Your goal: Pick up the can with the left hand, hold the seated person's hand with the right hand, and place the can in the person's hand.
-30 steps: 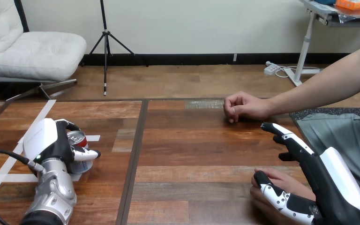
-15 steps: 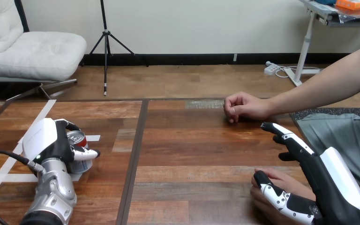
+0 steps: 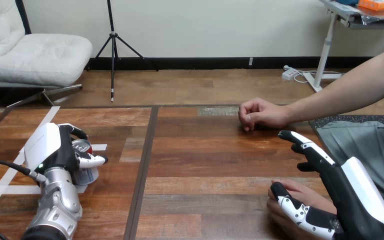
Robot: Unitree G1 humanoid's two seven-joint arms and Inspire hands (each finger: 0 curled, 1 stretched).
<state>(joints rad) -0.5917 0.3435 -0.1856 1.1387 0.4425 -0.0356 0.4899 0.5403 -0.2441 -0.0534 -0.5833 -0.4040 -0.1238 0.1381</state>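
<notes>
"Reaching in low from the left, was it, that left hand (image 3: 47, 150)?"

"Yes. Its silver forearm lay along the table (image 3: 205, 165), white back turned up, and its fingers and thumb were clasped round the can (image 3: 82, 147). The can stood upright in that grasp, at the table's left part, beside white tape (image 3: 99, 147)."

"And the right hand (image 3: 362, 197)?"

"Lower right, tilted on edge, its fingers (image 3: 305, 146) stretched straight, grasping nothing. Its thumb (image 3: 294, 209) hovered above the person's near hand (image 3: 290, 188), not touching it. The person's far hand (image 3: 260, 114) rested loosely curled on the table, well apart."
</notes>
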